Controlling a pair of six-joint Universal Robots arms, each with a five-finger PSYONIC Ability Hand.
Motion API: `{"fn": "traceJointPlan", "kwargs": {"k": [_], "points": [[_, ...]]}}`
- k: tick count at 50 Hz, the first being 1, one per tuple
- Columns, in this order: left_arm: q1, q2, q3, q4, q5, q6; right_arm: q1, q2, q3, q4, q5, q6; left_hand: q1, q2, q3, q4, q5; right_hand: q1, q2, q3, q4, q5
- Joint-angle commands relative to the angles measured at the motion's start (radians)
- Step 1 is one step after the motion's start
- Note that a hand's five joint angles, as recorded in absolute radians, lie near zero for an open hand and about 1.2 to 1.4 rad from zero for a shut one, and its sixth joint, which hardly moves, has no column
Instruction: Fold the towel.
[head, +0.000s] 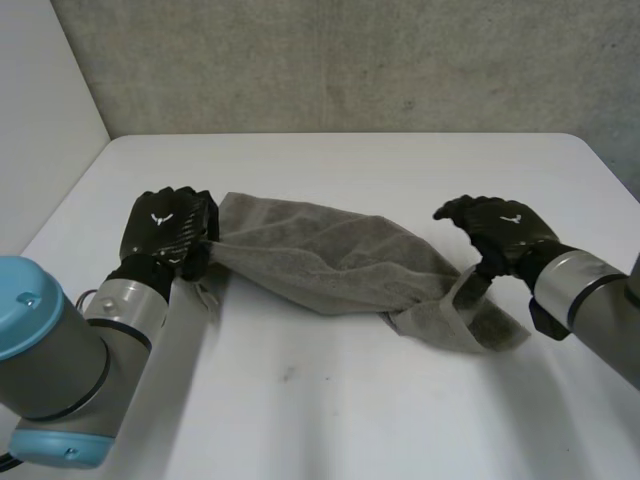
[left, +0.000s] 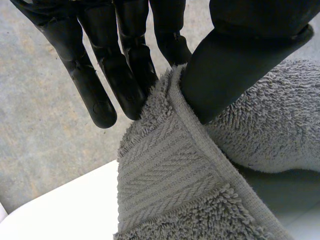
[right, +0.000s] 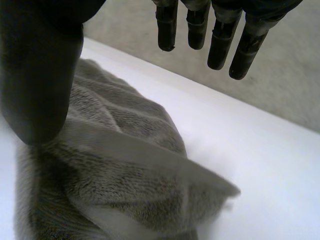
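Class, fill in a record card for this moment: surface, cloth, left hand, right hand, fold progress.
surface: white table
cloth: grey towel, bunched, stretched between the hands
left hand: pinches one end's hem between thumb and fingers
right hand: at the other end, fingers straight, not closed on cloth
fold progress: no neat fold yet

**Bench** (head: 400, 400): white, smooth, matt top with a rounded far right corner; its far edge meets the wall. In the left wrist view a pale strip of it lies below the wall; in the right wrist view it runs broad and bare up to the wall.

**Mark** (head: 289, 374): small dark speck on the bench's near middle.

**Back wall** (head: 350, 60): grey, rough, speckled, upright behind the bench.

**Side panel** (head: 40, 100): plain white, upright along the bench's left edge, meeting the back wall at a corner.
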Motion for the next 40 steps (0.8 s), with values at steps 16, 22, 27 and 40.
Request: {"fn": "traceJointPlan", "kwargs": {"k": [16, 22, 27, 40], "points": [[0.0, 0.154, -0.093, 0.009, 0.0, 0.001, -0.101, 0.044, -0.13, 0.182, -0.134, 0.314, 0.21, 0.18, 0.18, 0.178, 0.209, -0.058, -0.065, -0.067, -0.082, -0.061], [0.0, 0.175, -0.098, 0.011, 0.006, 0.001, -0.056, 0.122, -0.258, 0.228, -0.127, 0.319, 0.21, 0.18, 0.18, 0.178, 0.209, -0.058, -0.065, -0.067, -0.082, -0.061], [0.001, 0.178, -0.098, 0.011, 0.018, 0.001, 0.033, 0.226, -0.39, 0.317, -0.124, 0.307, 0.21, 0.18, 0.18, 0.178, 0.209, -0.058, -0.065, -0.067, -0.082, -0.061], [0.049, 0.214, -0.076, 0.021, 0.02, 0.0, 0.192, 0.426, -0.546, 0.454, 0.014, 0.028, 0.21, 0.18, 0.18, 0.178, 0.209, 0.139, 0.133, 0.131, 0.115, 0.137]]}}
